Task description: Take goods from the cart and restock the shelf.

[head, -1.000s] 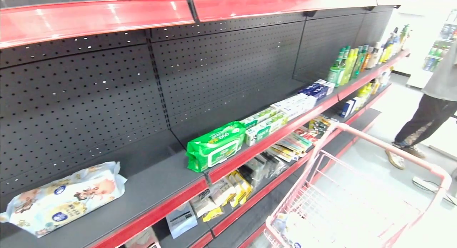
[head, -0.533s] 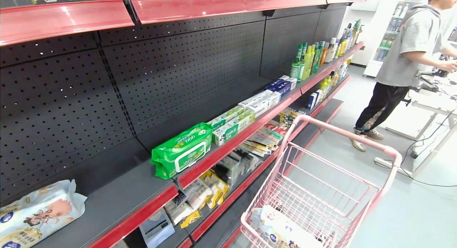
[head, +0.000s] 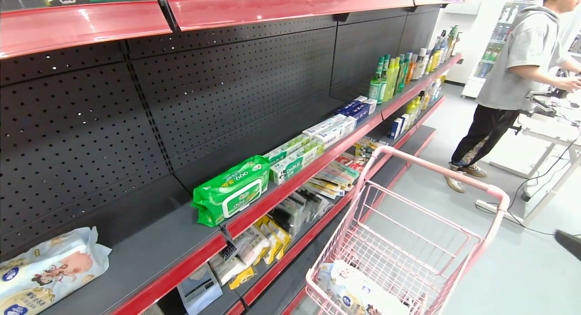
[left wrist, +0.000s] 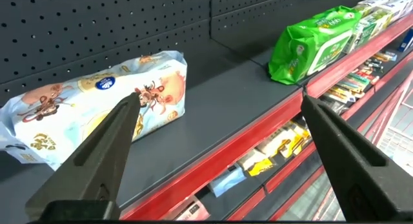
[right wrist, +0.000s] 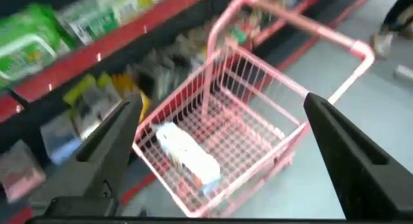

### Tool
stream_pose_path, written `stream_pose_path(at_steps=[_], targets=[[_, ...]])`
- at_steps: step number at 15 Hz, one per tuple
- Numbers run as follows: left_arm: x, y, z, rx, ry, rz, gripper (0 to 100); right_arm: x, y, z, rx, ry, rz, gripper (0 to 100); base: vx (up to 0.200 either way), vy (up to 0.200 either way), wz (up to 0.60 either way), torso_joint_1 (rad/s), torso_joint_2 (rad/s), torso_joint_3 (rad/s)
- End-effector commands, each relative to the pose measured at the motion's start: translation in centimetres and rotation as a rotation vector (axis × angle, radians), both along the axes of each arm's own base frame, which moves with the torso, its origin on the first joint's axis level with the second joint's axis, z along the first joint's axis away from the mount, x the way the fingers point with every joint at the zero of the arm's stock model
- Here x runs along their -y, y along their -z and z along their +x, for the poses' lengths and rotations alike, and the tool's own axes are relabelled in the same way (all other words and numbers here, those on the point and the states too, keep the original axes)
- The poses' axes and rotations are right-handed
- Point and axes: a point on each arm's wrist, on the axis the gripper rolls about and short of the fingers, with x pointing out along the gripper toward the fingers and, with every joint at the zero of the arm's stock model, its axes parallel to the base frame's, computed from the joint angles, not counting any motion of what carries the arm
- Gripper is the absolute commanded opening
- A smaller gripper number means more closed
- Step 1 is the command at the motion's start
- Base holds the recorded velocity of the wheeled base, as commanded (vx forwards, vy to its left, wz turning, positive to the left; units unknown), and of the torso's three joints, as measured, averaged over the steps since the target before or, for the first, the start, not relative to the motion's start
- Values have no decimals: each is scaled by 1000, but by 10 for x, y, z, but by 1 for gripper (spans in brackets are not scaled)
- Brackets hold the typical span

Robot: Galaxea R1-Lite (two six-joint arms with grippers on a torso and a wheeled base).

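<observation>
Now the head view looks almost the same as half a second back. A second back the whole picture sat differently, but that was the camera turning, not the things. The shelf [head: 150, 256] holds a cartoon-print pack [head: 45, 272] at its left end. A green wipes pack [head: 231, 191] lies further along, well apart from it, and toothpaste boxes [head: 295, 157] come next. The pink cart [head: 435, 169] stands beside the shelf, and a second cartoon pack [head: 358, 292] lies in its basket. One thing is new: a dark tip [head: 569, 243] pokes in at the right edge, and I cannot tell what it is.

From the left wrist, the left gripper [left wrist: 219, 101] is in front of the shelf. Its two fingers are spread wide with nothing between them. The cartoon-print pack and the green wipes pack lie flat on the shelf ahead.

From the right wrist, the right gripper [right wrist: 222, 101] is spread wide too and holds nothing. It points from the side at the pink cart, where the second cartoon pack lies on the basket floor.
</observation>
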Motion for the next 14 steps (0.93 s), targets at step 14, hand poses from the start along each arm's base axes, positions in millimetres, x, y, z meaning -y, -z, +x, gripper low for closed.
stream_pose_path(at_steps=[14], targets=[[0, 0, 0, 0, -2, 5, 100, -80, 212, 211, -821, -572, -314, 100, 0, 0, 0, -31, 69, 38]])
